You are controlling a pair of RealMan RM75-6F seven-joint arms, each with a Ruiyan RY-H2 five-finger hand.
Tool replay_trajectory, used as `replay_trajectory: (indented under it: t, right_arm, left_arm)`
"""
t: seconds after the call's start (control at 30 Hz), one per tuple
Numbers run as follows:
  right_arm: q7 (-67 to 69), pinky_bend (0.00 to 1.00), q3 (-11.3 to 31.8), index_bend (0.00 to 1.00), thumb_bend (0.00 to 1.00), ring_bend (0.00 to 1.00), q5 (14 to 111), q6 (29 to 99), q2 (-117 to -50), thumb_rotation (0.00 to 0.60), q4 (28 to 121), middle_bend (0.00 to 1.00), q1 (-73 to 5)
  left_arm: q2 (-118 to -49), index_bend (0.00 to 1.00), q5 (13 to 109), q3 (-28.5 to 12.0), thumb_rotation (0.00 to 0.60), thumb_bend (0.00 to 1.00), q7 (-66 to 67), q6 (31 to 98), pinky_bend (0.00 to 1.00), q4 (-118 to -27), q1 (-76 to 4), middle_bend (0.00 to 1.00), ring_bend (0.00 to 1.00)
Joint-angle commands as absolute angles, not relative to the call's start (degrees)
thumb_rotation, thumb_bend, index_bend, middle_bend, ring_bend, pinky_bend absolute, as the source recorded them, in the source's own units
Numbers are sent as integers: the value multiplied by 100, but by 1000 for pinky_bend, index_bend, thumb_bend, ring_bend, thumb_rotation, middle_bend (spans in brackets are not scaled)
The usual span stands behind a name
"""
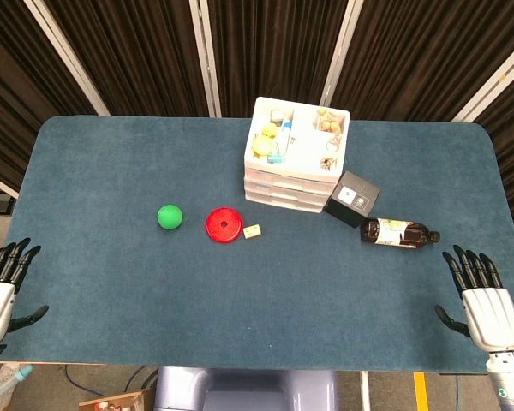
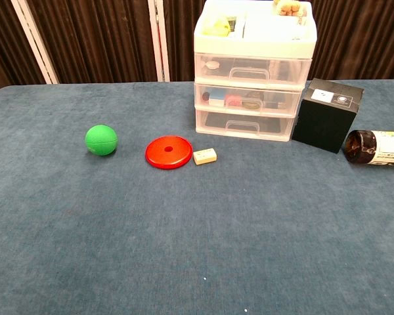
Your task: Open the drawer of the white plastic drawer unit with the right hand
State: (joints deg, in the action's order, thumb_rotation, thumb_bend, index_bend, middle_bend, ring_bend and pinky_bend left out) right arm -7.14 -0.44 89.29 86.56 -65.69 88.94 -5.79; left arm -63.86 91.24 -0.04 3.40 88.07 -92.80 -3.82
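Observation:
The white plastic drawer unit (image 1: 293,163) (image 2: 251,79) stands at the back centre-right of the blue table, its three stacked drawers all pushed in, handles facing me. An open tray on top holds small items. My right hand (image 1: 481,300) hovers open at the table's near right edge, fingers spread, far from the unit. At the near left edge my left hand (image 1: 2,282) is likewise open and holds nothing. Neither hand appears in the chest view.
A black box (image 1: 352,198) (image 2: 327,115) stands against the unit's right side, with a dark bottle (image 1: 398,232) (image 2: 376,147) lying beside it. Left of the unit lie a small beige block (image 1: 253,231) (image 2: 205,155), a red disc (image 1: 224,225) (image 2: 169,151) and a green ball (image 1: 170,217) (image 2: 101,140).

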Motion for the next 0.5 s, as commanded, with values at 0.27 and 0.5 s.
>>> replay_trajectory:
  t: [0.27, 0.5]
  right_arm:
    - [-681, 108, 23, 0, 280, 11, 8910, 8502, -6606, 600, 9091, 6, -653]
    - [-193, 700, 303, 0, 394, 530, 8610, 7956, -6600, 600, 10359, 518, -1014]
  left_arm:
    - [-6361, 76, 9103, 4, 600, 54, 309, 8812, 77, -9319, -362, 0, 0]
    - [-6366, 76, 9124, 13, 600, 54, 231, 8747, 77, -9340, -399, 0, 0]
